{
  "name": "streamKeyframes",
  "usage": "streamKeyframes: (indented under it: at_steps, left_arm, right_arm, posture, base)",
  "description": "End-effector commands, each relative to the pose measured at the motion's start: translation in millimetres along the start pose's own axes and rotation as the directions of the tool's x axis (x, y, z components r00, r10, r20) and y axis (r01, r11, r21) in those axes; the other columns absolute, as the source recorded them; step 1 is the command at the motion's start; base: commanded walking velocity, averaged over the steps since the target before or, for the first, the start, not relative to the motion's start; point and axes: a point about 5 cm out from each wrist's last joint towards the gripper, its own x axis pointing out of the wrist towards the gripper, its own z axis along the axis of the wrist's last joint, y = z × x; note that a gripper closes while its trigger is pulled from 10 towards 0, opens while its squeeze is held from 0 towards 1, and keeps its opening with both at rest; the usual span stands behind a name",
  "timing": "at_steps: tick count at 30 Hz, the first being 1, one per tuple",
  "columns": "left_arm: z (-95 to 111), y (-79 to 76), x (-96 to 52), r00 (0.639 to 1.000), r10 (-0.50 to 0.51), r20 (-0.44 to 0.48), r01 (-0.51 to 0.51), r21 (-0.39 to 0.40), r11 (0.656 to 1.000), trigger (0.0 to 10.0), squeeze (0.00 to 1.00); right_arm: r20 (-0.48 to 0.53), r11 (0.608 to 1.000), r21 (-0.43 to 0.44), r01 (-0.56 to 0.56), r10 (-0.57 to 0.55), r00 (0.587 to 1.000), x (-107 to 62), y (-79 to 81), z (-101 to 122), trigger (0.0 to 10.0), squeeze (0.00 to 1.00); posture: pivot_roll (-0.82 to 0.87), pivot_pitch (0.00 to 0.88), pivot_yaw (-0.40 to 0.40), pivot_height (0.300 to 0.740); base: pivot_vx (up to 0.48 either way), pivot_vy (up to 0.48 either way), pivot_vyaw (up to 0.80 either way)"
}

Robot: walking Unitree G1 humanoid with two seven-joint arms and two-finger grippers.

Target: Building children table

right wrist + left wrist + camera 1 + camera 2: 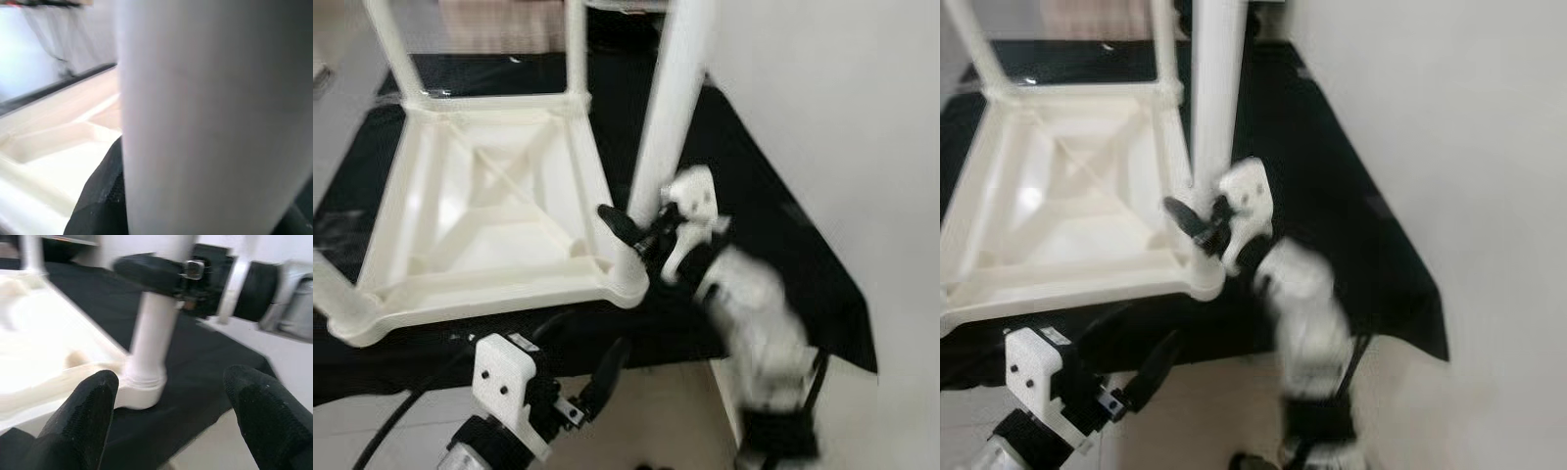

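The tabletop (489, 206) lies upside down on the black cloth (754, 196), legs standing in its corners. The right gripper (641, 235) clasps the near-right leg (671, 117), probably seating it. The left gripper (592, 387) waits below, fingers spread.

bright even indoor light, overexposed white plastic, motion blur on right arm (754, 323), wrist views soft

One upturned white table top (489, 211), four white legs (671, 108), one black cloth (773, 225), two hands (641, 235).
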Motion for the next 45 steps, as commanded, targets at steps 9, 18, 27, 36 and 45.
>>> streamKeyframes:
  at_steps: [9,18,27,36,45]
  left_arm:
    - [-8.7,2.5,2.2,1.0,0.007,-0.02,-0.007,-0.005,1.0,10.0,0.0]
    - [-8.5,1.7,-1.1,1.0,0.006,-0.021,-0.006,-0.012,1.0,10.0,0.0]
    - [-7.0,-2.1,-2.4,1.0,0.008,-0.019,-0.008,-0.01,1.0,10.0,0.0]
    - [-4.7,-7.9,-4.4,1.0,0.01,-0.021,-0.01,-0.011,1.0,10.0,0.0]
    - [-2.6,-11.1,-6.6,1.0,0.011,-0.023,-0.011,-0.015,1.0,10.0,0.0]
  right_arm:
    - [-0.15,0.996,0.078,0.049,-0.037,0.988,25.1,0.4,-26.9,10.0,0.0]
    - [0.095,0.888,0.128,-0.442,0.432,0.897,27.3,19.3,10.8,10.0,1.0]
    - [0.066,0.629,-0.063,-0.775,0.777,0.626,32.1,16.4,16.3,10.0,0.0]
    - [0.092,0.482,-0.046,-0.875,0.874,0.477,44.9,5.3,24.2,10.0,0.0]
    - [0.062,0.419,-0.038,-0.907,0.907,0.416,46.0,-8.8,19.8,0.0,0.0]
  posture:
    - [0.07,0.156,-0.107,0.74]
    - [0.09,0.161,-0.106,0.74]
    - [0.13,0.182,-0.121,0.74]
    - [0.16,0.207,-0.133,0.74]
    - [0.15,0.223,-0.132,0.74]
  base:
    - [0.0,0.0,0.0]
    - [0.0,0.0,0.0]
    - [0.0,0.0,0.0]
    - [0.0,0.0,0.0]
    - [0.0,0.0,0.0]
